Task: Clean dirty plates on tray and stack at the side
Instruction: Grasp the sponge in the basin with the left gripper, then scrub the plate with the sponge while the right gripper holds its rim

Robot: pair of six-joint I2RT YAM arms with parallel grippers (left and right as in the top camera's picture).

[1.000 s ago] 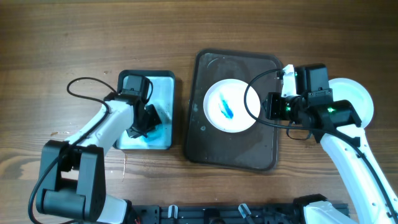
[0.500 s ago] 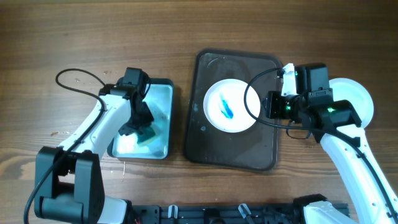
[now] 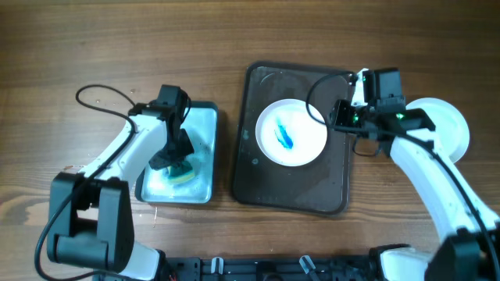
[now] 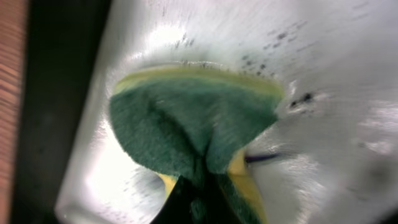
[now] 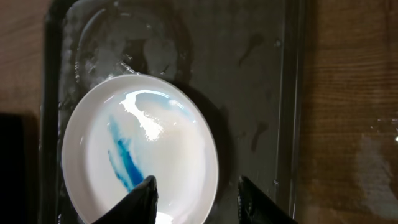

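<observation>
1. Pinching a green-and-yellow sponge in closed jaws, the left gripper stands in the small mint tray, at 9 o'clock of the dark tray.
2. 1 plate, blue-smeared, lies on the dark tray's upper half.
3. The right gripper, jaws part open, hovers over that plate's 3 o'clock rim.
4. Its arm overlaps a white plate off the dark tray at 3 o'clock; whether more than 1 lies there cannot be told.

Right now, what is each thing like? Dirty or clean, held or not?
plate on the tray, dirty, blue smear, lying flat.
tray, wet marks, holds one plate.
plate at the side, plain white, partly hidden.
sponge, pinched, resting in the small tray.
small tray, shiny and wet-looking.
left gripper, shut on the sponge.
right gripper, open, empty.
</observation>
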